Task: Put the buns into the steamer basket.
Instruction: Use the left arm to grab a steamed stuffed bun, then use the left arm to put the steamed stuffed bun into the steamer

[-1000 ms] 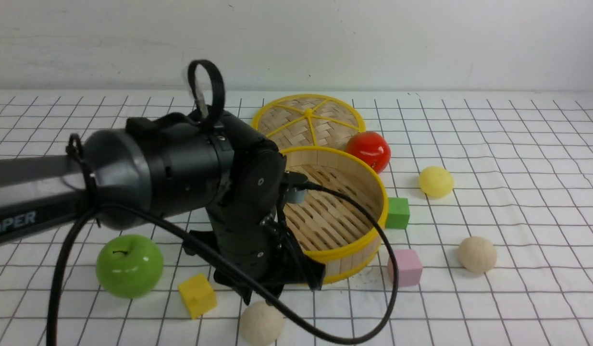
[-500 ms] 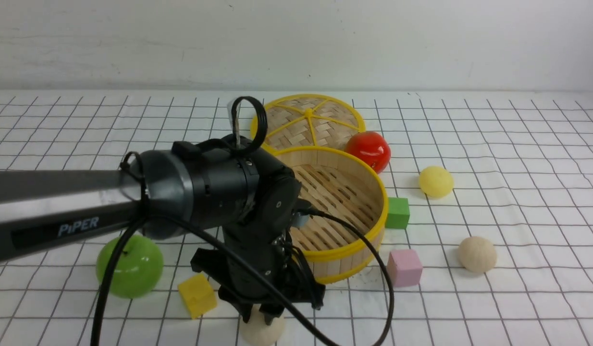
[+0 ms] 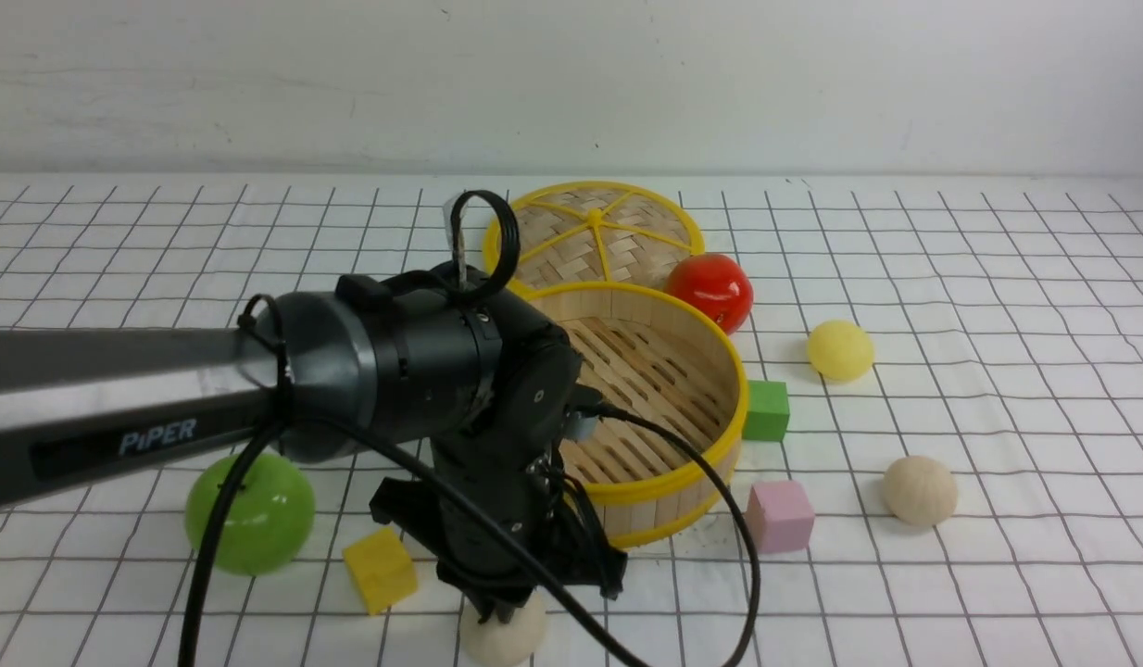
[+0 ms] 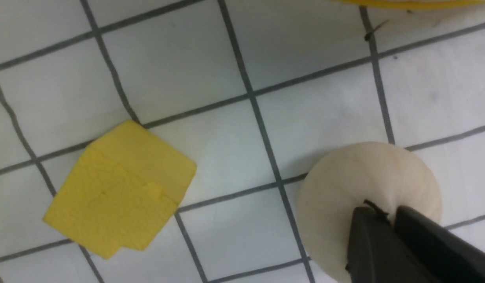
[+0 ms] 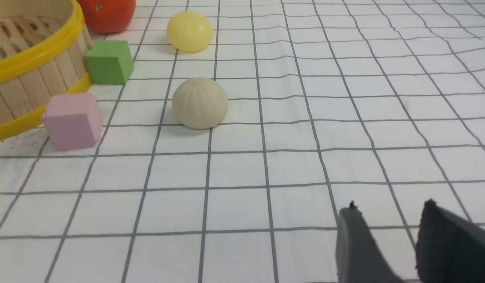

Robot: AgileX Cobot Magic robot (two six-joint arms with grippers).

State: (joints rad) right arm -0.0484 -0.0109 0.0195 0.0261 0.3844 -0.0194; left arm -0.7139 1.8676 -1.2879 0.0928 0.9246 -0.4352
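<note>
One cream bun (image 4: 344,184) beneath left gripper (image 4: 386,211), fingers (image 4: 368,243) closed, tips on its top, possibly pinching

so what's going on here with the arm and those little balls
The left gripper has its jaws closed on the top of the near cream bun, which sits on the table on the near side of the steamer basket. No bun shows in the basket. The other cream bun and the yellow bun lie to its right. The right gripper is open, holding nothing.
</note>
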